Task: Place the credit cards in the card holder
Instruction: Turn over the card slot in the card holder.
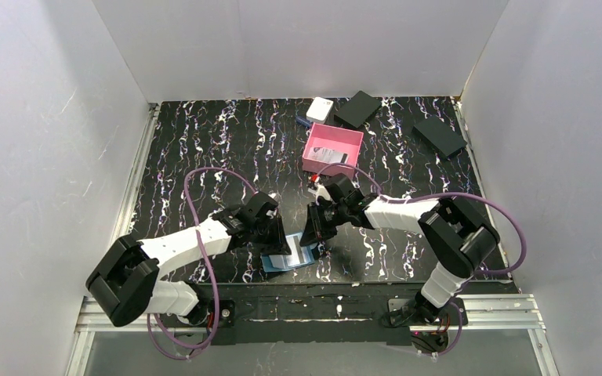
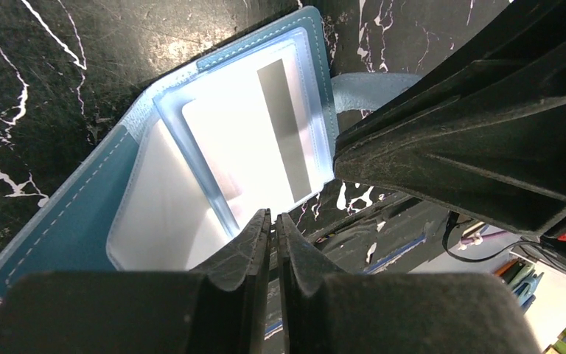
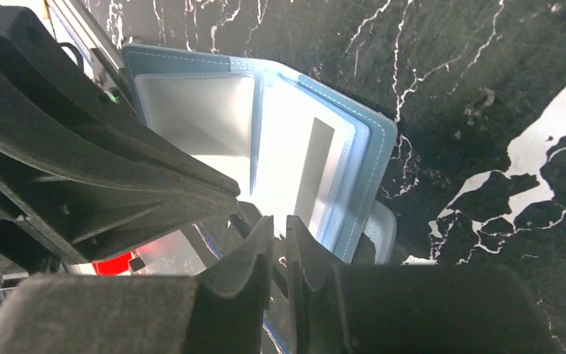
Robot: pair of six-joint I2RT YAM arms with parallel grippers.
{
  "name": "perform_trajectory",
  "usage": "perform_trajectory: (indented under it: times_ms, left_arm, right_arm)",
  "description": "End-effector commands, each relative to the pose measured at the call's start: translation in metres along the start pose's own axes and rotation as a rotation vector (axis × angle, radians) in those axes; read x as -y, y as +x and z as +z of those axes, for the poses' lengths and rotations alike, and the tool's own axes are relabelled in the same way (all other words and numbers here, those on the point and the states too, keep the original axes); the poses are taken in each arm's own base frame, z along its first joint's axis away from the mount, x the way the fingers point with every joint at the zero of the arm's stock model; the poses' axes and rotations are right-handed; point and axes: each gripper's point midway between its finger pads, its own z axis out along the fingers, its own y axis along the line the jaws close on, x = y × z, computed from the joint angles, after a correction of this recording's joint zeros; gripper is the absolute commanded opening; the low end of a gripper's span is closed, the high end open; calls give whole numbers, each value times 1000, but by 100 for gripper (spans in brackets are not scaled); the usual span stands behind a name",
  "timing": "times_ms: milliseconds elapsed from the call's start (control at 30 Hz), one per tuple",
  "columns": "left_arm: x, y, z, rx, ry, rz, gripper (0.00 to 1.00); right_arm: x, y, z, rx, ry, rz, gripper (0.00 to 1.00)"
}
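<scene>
Blue card holder (image 2: 63,221) lies open at both tips | left fingers (image 2: 245,251) clenched | right fingers (image 3: 245,265) almost closed, cannot tell grip

A black tabletop veined with white (image 1: 204,141) fills the scene. At its far side sits a pink rectangular open tray (image 1: 323,167), with a small white box (image 1: 320,109) just beyond it. A flat black rectangular box (image 1: 358,109) lies right of that. A second flat black box (image 1: 440,136) lies further right. Near the tray's front, possibly a small red-and-white object (image 1: 314,182).
</scene>
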Motion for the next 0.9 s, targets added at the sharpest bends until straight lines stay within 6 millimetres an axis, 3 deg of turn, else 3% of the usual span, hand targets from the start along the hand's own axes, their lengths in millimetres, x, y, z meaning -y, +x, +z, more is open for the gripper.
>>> perform_trajectory:
  times_ms: [0,700,867]
  left_arm:
    - [-14,4,5,3,-51,1,6]
    - [-48,20,23,-53,-164,-19,0]
    - [-47,21,24,-59,-158,-19,0]
  right_arm:
    - [3,5,5,-12,-16,-1,23]
    - [14,11,12,-37,0,24,34]
    - [6,10,11,-32,-25,22,33]
